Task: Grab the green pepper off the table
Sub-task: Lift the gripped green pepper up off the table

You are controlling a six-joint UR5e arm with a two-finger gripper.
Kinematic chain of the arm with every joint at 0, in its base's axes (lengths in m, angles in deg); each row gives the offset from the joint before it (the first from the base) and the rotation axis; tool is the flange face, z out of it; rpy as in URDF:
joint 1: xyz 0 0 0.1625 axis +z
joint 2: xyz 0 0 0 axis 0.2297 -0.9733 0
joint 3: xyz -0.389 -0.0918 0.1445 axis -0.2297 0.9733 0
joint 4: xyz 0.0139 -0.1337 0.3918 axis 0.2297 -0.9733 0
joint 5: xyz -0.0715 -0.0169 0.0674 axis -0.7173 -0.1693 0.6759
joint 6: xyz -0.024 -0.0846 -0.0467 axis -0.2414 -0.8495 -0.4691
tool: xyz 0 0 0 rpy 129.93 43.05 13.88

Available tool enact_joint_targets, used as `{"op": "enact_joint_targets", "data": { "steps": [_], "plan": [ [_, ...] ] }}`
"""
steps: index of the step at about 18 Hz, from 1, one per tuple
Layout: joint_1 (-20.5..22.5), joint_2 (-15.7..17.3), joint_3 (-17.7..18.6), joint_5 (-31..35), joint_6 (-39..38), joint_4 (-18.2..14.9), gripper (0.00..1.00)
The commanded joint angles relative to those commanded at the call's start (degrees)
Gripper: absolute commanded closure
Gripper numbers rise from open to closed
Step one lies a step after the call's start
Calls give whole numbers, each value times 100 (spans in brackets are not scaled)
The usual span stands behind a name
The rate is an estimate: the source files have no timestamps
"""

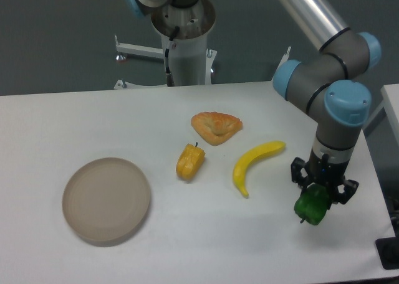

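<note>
The green pepper [312, 205] is small, glossy and bright green, and it hangs in my gripper [320, 195] near the right side of the white table [187, 246]. The gripper points down from the arm's blue-capped wrist, its black fingers shut on the pepper's upper part. The pepper's stem points down and left. It looks lifted well off the tabletop, though the gap is hard to judge.
A yellow banana [252, 164] lies left of the gripper. A yellow-orange pepper [189, 161] and a croissant-like pastry [216, 126] sit near the table's middle. A round beige plate [106, 200] rests at the front left. The robot base [184, 35] stands behind the table.
</note>
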Motion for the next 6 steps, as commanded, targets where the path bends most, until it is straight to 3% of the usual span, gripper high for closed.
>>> {"op": "enact_joint_targets", "data": {
  "steps": [6],
  "plan": [
    [0,-9,-26,9,0,9,63]
  ]
}}
